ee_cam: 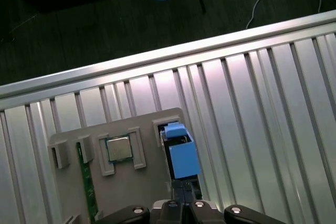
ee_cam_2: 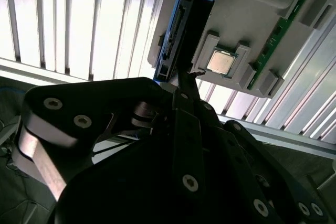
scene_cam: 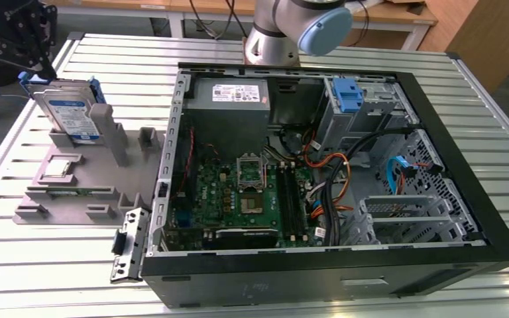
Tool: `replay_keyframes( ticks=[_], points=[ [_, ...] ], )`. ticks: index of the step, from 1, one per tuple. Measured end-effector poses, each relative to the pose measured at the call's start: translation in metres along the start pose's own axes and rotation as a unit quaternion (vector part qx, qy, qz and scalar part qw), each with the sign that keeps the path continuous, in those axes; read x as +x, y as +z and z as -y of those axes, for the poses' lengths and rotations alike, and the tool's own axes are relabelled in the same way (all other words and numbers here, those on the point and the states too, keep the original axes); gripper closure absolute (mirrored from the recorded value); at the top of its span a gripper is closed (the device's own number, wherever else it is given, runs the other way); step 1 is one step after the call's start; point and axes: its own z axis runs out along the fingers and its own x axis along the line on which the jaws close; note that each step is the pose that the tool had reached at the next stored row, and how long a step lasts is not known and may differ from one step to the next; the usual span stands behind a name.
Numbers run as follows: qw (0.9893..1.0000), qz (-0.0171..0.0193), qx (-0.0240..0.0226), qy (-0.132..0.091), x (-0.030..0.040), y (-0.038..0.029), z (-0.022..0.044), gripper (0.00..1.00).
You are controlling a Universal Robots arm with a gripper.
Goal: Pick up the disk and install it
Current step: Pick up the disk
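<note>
Because the disk (scene_cam: 67,114) is a stiff metal slab with smooth faces, I judge it fairly heavy for its bulk, slippery on the flats and easily hurt by a knock. The blue rails along its narrow edges therefore look a safer hold than the labelled face. It stands on edge in a slot of the grey holder (scene_cam: 104,179), at ten o'clock in the exterior view, on the slatted table (scene_cam: 51,265). In the second wrist view the gripper (ee_cam_2: 186,74) hangs close over one end of it, its tips seemingly pressed together with nothing between them. At six o'clock from the disk, the holder also keeps a square chip (scene_cam: 60,165) in a recess and a green board (scene_cam: 67,192) in a groove. At three o'clock lies the open case (scene_cam: 493,225), with a blue-fronted bay (scene_cam: 347,96) at its one o'clock corner.
</note>
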Motion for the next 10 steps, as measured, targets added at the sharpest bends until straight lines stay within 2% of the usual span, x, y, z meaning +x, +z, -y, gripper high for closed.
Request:
replay_keyframes(
  ticks=[4,10],
  points=[
    [1.0,0.0,0.0,-0.001,-0.0027,-0.0004,0.0106,0.9],
    [0.9998,-0.0006,-0.0009,-0.02,-0.003,0.0,0.0116,0.9]
  ],
)
